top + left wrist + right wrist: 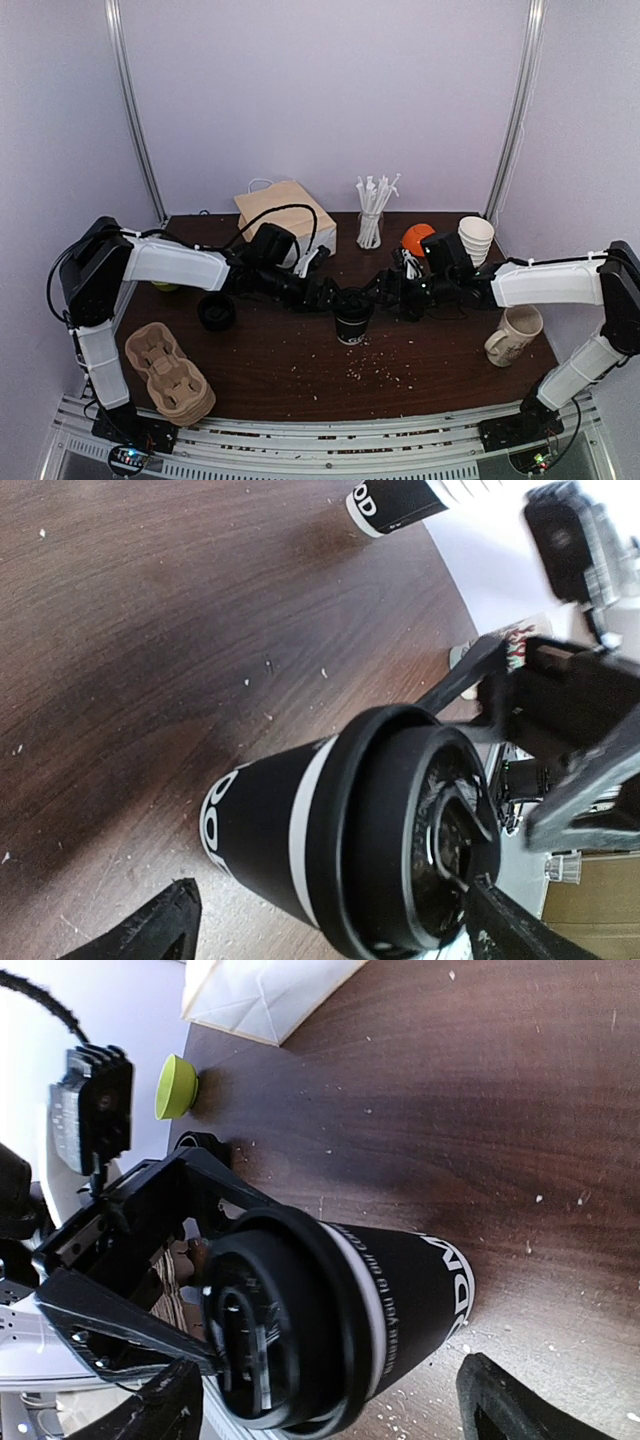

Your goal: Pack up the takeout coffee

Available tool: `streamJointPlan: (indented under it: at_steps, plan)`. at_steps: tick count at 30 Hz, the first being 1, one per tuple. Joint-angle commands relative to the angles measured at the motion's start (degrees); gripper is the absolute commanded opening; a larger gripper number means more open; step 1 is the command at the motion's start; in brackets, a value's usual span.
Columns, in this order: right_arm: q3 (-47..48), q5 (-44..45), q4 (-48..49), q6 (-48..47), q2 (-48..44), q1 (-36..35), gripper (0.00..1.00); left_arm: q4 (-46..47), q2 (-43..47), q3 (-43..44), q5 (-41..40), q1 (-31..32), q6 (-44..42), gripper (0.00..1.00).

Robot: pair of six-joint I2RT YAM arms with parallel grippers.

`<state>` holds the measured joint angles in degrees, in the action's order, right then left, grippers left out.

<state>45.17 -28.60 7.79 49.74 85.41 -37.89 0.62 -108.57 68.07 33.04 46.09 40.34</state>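
Note:
The takeout coffee [352, 318], a black lidded paper cup with white print, stands upright mid-table. My left gripper [325, 294] and right gripper [391, 292] face each other across it at lid height. In the left wrist view the cup [290, 840] fills the gap of the open left gripper [330, 930]; one finger stands clear of its side and the other sits by the lid rim. The right wrist view has the cup [410, 1290] between the spread fingers of the open right gripper [335, 1405]. Neither gripper holds it.
A paper bag [285, 215] lies at the back, with a glass of straws [371, 215], an orange object [415, 238] and stacked white cups [475, 240] to its right. A cream mug [515, 335] stands right, pulp cup carriers [170, 375] front left, a black round item [216, 311] left.

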Motion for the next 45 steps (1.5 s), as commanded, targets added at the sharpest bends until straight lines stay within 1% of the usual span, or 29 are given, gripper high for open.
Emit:
streamJointPlan:
  at_steps: [1, 6, 10, 14, 15, 16, 18, 22, 27, 33, 38, 45]
  plan:
    - [4.71, 3.26, -9.33, -6.12, -2.50, 0.18, 0.90, -1.56, 3.68, 2.05, -0.94, 0.01, -1.49, 0.96]
    - [5.05, 4.48, -10.34, -7.65, -3.84, 0.11, 0.90, -1.91, 6.26, 0.83, -2.00, -0.03, -1.47, 0.96]
    - [4.99, 5.78, -10.84, -10.74, -4.89, -1.54, 0.90, -0.61, 9.58, -2.78, -4.22, -0.03, -2.21, 0.96]
    - [8.50, 13.16, -17.23, -15.88, -3.39, -6.68, 0.92, -0.32, 13.39, -6.62, -7.96, -0.03, -4.61, 0.94]
    - [10.19, 15.31, -19.90, -17.24, -2.53, -7.74, 0.93, -0.55, 14.14, -7.16, -8.93, -0.03, -4.93, 0.94]
    - [12.01, 17.93, -22.32, -18.20, -1.59, -8.79, 0.99, -0.70, 14.86, -7.77, -9.95, -0.09, -5.31, 0.94]
    - [15.39, 21.90, -25.81, -19.66, -0.19, -9.90, 1.00, -1.19, 16.22, -8.71, -11.78, -0.03, -5.68, 0.94]
    - [20.40, 25.67, -30.88, -21.65, 1.94, -10.73, 1.00, -1.35, 18.66, -10.81, -14.09, -0.03, -5.56, 0.94]
    - [28.67, 28.93, -40.56, -25.06, 7.26, -11.90, 1.00, -1.07, 20.73, -13.24, -15.52, -0.07, -5.29, 0.94]
    - [33.88, 30.11, -44.32, -27.28, 11.46, -12.73, 1.00, -1.39, 22.28, -15.17, -17.01, -0.08, -5.47, 0.94]
    - [36.73, 30.28, -45.24, -27.89, 13.80, -13.40, 1.00, -1.17, 23.16, -16.64, -17.21, -0.09, -5.58, 0.94]
    - [37.86, 29.99, -45.02, -28.19, 15.77, -13.44, 0.98, -0.72, 23.07, -17.58, -16.78, -0.03, -5.36, 0.94]
